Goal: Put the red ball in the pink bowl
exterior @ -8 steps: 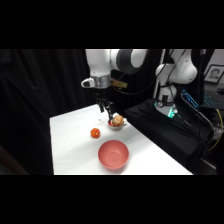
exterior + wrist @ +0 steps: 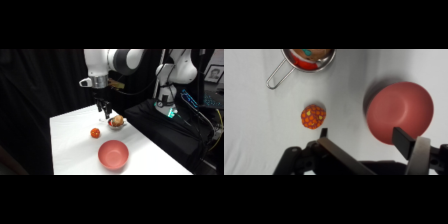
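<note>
Gripper (image 2: 361, 142) fingers stand spread apart with nothing between them, rising from the bottom edge of the wrist view; in the side view the gripper (image 2: 105, 114) hangs above the far part of the white table (image 2: 70, 145). Just ahead of the left-hand finger in the wrist view, a little to its left and apart from it, lies the red ball (image 2: 313, 116), its orange-red surface speckled with yellowish spots; in the side view the ball (image 2: 95, 132) sits on the table below and slightly nearer than the gripper. The pink bowl (image 2: 399, 113) stands upright and empty beyond the right-hand finger, which overlaps its near rim in the picture. Farther off, past the ball, is a small metal pan (image 2: 309, 59) with a wire handle, holding a tan and red object.
</note>
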Robot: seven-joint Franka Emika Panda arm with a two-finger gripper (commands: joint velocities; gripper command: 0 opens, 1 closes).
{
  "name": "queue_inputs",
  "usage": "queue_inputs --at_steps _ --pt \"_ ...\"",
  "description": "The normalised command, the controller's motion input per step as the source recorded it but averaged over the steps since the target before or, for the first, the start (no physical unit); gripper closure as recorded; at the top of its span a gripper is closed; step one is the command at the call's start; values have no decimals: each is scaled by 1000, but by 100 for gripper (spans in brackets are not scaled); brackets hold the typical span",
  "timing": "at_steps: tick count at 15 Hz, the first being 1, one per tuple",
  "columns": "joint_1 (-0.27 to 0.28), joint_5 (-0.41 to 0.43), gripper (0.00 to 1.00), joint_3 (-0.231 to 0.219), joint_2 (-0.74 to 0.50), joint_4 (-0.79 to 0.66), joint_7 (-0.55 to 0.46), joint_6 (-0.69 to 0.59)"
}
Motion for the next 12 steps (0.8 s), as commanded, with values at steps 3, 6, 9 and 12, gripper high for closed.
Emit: queue_inputs --at_steps 3,6,9,12 --pt "-88 -41 0 -54 198 187 72 186" --pt "-69 7 0 -29 257 203 57 204" --pt "-48 31 0 -13 270 197 57 216" --pt "-42 19 0 -30 276 201 100 201"
